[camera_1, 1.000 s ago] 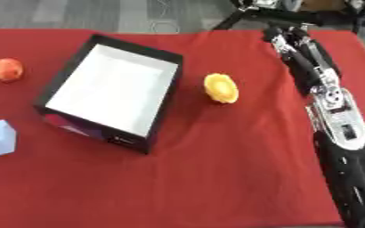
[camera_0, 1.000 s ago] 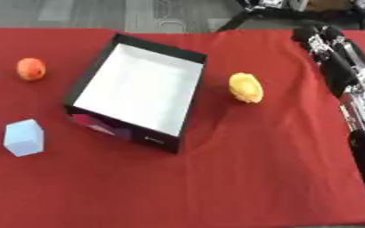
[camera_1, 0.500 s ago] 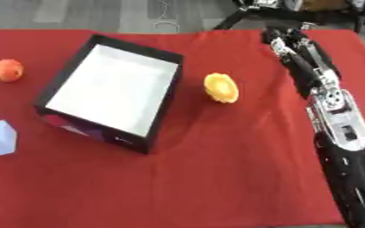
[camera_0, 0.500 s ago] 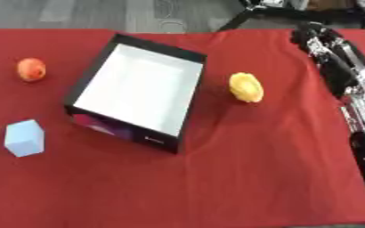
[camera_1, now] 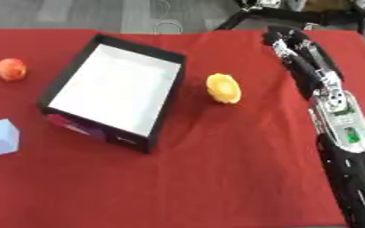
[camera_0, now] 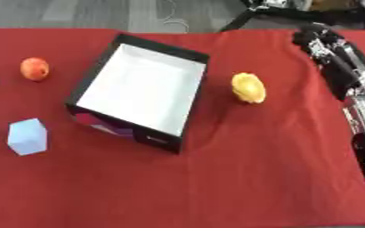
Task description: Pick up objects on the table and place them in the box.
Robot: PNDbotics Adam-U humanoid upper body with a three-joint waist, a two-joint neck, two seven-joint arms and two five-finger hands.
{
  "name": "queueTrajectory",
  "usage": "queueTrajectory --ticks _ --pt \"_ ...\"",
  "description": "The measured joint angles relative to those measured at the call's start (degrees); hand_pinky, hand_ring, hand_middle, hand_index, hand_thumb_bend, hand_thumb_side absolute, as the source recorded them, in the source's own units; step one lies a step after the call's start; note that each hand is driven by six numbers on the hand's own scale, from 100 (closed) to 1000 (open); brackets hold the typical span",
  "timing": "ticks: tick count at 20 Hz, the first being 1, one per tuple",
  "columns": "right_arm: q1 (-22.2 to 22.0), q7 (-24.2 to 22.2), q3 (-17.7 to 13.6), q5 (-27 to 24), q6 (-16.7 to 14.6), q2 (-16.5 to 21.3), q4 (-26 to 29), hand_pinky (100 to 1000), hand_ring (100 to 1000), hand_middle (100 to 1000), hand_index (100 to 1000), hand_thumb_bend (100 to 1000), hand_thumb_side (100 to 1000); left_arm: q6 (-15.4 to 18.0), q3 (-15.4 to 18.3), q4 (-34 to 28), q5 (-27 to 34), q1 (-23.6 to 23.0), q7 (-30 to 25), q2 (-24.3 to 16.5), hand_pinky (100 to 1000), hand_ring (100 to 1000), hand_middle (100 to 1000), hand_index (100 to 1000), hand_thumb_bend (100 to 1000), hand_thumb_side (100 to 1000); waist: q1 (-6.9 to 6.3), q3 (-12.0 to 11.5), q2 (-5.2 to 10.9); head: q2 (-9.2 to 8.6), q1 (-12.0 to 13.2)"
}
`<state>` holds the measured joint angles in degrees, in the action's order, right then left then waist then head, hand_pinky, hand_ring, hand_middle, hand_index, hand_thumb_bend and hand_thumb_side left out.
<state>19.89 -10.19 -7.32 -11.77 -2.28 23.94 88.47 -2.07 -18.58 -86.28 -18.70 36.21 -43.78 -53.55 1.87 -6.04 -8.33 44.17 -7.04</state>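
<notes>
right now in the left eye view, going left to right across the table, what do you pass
pale blue block → orange round fruit → open black box → yellow fruit → right hand, reaching in at the far right.

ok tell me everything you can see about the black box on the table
The box is a shallow open rectangular tray, black outside and on its rim, plain white inside, apparently cardboard. Nothing lies in it. It sits flat on the red tablecloth, turned askew to the table edges. Its near outer wall carries a purple and pink patch. Nothing touches it: the yellow object lies to its right, the pale blue block to its left.
</notes>
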Motion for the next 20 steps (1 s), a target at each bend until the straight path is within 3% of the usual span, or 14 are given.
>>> queueTrajectory --ticks 7,13,20 --pt "0.0 -0.18 0.32 0.0 0.0 0.01 0.0 1000 865 773 828 100 527 -0.33 -1.87 -0.23 2.27 1.13 -2.44 0.73 904 842 822 899 560 408 0.0 -0.05 0.0 0.0 2.37" --pt "-0.01 -0.48 0.63 0.01 -0.17 0.01 0.0 1000 865 773 829 100 530 -0.38 -3.99 -0.69 2.8 2.05 -4.1 1.77 901 845 826 899 579 401 0.0 -0.06 0.0 0.0 2.89" --pt "-0.1 -0.82 0.76 0.44 -0.11 0.01 -0.02 1000 866 773 829 100 535 -0.11 -7.09 1.38 -1.03 3.48 -3.7 3.94 885 858 835 906 646 358 0.0 -0.02 0.0 0.0 2.89"
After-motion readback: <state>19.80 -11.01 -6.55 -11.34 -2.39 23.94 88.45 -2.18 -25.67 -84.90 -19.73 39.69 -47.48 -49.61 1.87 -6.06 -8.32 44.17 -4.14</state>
